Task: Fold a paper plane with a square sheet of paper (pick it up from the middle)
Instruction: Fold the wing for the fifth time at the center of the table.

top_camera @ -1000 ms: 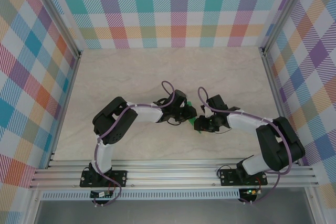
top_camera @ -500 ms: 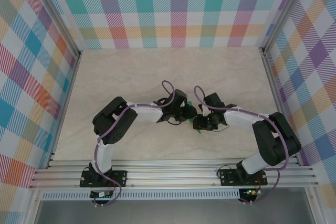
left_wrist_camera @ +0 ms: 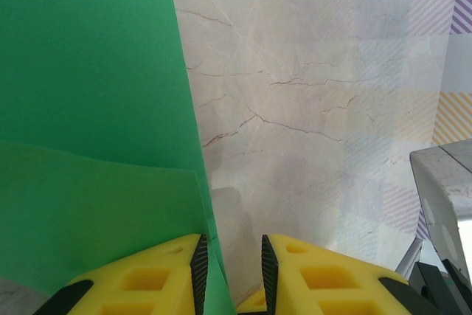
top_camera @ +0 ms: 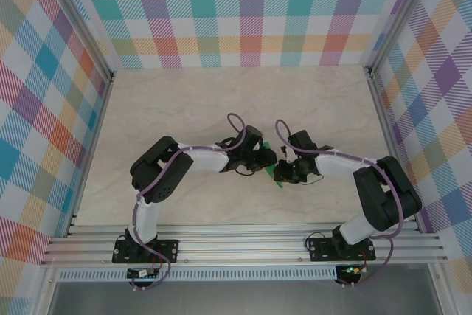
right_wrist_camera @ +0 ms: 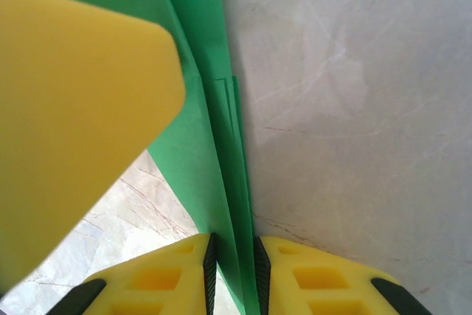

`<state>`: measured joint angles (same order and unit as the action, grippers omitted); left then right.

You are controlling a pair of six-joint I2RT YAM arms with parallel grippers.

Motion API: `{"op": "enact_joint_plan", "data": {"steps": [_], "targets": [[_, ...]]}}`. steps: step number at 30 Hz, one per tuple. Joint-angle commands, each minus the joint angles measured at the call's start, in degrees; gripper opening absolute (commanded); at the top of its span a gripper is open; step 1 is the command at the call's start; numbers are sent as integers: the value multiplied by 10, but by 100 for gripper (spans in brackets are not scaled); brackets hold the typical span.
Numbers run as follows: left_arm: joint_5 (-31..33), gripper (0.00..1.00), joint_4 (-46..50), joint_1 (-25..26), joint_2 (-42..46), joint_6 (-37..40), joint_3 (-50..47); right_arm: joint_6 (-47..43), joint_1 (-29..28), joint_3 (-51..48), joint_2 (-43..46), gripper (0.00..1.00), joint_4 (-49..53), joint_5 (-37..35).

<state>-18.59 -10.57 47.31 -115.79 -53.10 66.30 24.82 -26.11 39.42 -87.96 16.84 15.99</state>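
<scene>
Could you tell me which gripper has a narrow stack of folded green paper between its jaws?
The right gripper: several layered edges of the green paper run between its jaws. The left gripper straddles one edge of a broad panel.

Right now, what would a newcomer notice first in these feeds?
The bright green paper, already creased, is at mid-table where the two arms meet. The left gripper and right gripper each straddle it with part-open yellow-padded jaws, with the pale marbled table behind.
</scene>
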Motion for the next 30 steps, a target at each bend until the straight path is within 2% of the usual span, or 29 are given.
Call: {"op": "enact_joint_plan", "data": {"steps": [1,17,24,30], "targets": [[-9,29,14,-3,-9,7,14,12,-7,-21,-32,23,-34,39],[-10,29,24,-4,-14,11,14,60,37,-43,-7,30,-68,117],[-12,28,23,-3,-15,11,15,65,42,-48,-28,28,-72,126],[-12,28,25,-3,-15,12,15,65,42,-38,-60,23,-44,100]]}}
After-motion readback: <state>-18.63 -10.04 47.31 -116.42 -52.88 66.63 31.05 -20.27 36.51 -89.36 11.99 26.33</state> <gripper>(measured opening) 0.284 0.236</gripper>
